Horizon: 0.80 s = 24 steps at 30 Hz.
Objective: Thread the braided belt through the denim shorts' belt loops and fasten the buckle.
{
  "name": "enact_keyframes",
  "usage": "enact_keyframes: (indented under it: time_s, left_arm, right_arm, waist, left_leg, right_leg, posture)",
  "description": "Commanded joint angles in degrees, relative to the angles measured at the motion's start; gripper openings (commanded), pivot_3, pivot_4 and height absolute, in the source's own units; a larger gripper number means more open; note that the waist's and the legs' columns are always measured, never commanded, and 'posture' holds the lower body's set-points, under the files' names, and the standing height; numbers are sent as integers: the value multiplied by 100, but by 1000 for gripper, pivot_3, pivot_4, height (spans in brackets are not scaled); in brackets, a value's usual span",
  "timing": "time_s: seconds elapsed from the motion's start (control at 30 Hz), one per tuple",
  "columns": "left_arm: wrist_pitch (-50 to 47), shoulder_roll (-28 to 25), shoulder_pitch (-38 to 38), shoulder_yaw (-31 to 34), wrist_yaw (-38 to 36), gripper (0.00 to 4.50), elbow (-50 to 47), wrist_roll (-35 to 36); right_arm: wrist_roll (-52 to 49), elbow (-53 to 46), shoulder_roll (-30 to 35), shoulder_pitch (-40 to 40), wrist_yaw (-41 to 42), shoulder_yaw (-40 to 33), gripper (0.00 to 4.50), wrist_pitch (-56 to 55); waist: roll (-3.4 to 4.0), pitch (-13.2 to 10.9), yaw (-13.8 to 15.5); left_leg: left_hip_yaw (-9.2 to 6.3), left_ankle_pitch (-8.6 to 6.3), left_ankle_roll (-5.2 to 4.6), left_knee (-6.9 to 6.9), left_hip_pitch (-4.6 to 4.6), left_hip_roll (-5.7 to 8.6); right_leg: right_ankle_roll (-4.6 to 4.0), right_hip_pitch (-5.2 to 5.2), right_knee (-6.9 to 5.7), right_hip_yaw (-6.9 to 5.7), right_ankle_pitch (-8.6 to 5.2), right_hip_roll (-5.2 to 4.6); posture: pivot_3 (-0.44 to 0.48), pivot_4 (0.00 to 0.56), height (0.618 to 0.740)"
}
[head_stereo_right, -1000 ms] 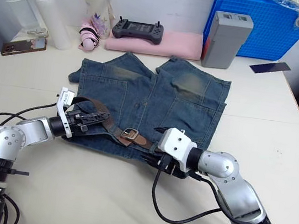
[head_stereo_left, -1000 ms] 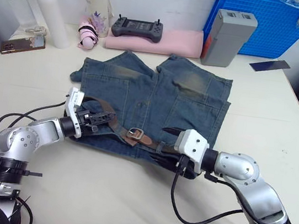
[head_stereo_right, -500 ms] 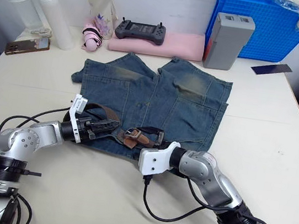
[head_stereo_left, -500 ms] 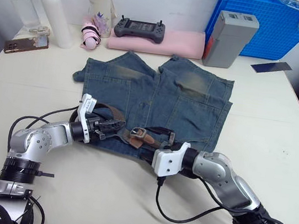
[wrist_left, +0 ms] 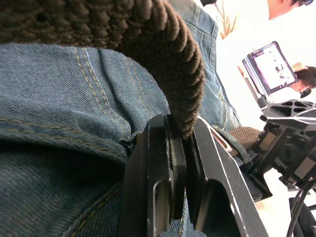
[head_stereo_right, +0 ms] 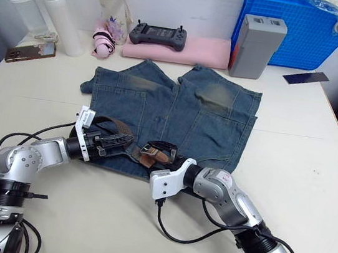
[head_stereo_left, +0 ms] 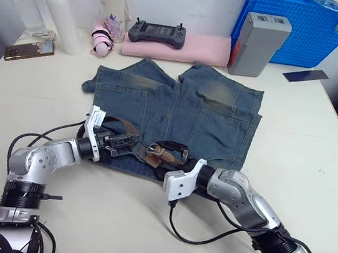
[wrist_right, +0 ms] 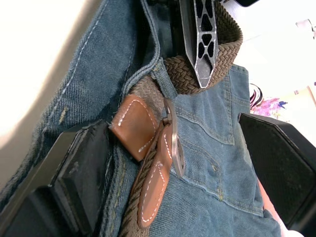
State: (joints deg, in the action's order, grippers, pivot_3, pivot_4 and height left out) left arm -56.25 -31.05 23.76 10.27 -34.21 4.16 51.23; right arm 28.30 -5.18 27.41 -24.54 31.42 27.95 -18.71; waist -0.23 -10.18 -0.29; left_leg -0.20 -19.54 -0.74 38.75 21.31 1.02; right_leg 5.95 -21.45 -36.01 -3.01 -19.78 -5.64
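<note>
While the left gripper (wrist_left: 180,163) is pinching the braided belt (head_stereo_left: 132,130), the right gripper (wrist_right: 173,163), jaws spread, is straddling the buckle (wrist_right: 170,143) lying lengthwise between them.

1. We see the head views evenly lit by soft, bright light, with the tabletop (head_stereo_left: 318,141) pale and free of glare.
2. Shadows are faint, short ones under the arms and the denim shorts (head_stereo_left: 177,112).
3. In the left wrist view the far background is blown out white, and the braided belt (wrist_left: 163,54) close up is slightly soft.
4. The right wrist view is overexposed along its bright edges.
</note>
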Motion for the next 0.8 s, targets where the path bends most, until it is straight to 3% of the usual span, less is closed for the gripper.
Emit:
enact_keyframes:
  time_s: [0.03, 0.8]
  left_arm:
    - [-46, 56, -42, 97, 3, 0, -255, -8]
    - [-140, 170, -154, 224, 62, 0, -401, -39]
  right_arm:
    - [40, -80, -116, -90, -77, -71, 4448, -83]
    - [-462, -712, -152, -308, 538, -435, 4448, 443]
  waist:
    - [0, 0, -2]
    - [0, 0, -2]
  left_leg:
    - [0, 0, 0, 0, 0, 0]
    - [-2, 0, 0, 1, 0, 1]
  right_leg:
    - [0, -1, 0, 0, 0, 0]
    - [0, -1, -5, 1, 0, 0]
  posture:
    - [0, 150, 739]
    - [0, 150, 739]
